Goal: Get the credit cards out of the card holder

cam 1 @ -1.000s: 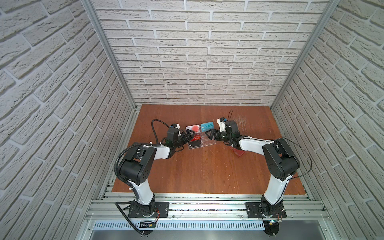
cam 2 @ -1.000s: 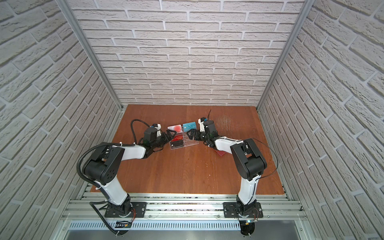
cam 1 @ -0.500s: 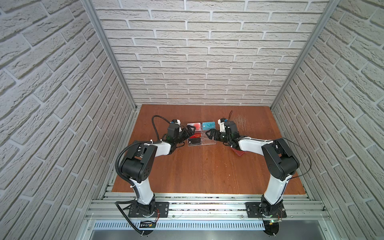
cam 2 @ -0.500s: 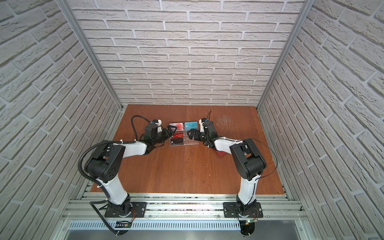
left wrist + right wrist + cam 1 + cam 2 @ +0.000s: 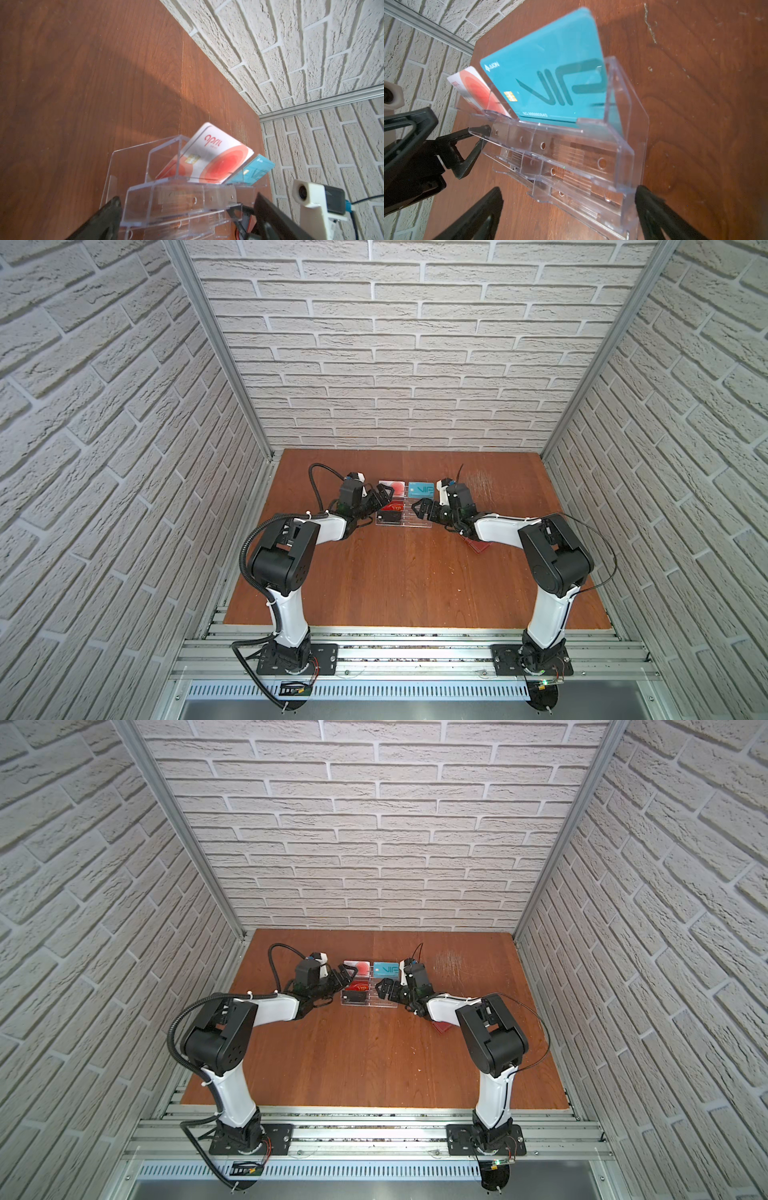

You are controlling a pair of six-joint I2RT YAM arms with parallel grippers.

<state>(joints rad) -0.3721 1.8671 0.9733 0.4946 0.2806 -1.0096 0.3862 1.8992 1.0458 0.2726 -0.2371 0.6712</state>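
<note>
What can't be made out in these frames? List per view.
- card holder: in both top views it lies mostly under the right arm; open or shut, unclear.
- dark card on the low tier of the acrylic stand: in the top views, too small to read.
- teal card: in the right wrist view, printed number line blurred, lower edge behind the acrylic.

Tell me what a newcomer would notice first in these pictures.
A clear acrylic stand sits toward the far middle of the table, with a teal VIP card and a white-and-red card standing in its rear tier. The left gripper and right gripper flank it, one on each side, both open.
</note>
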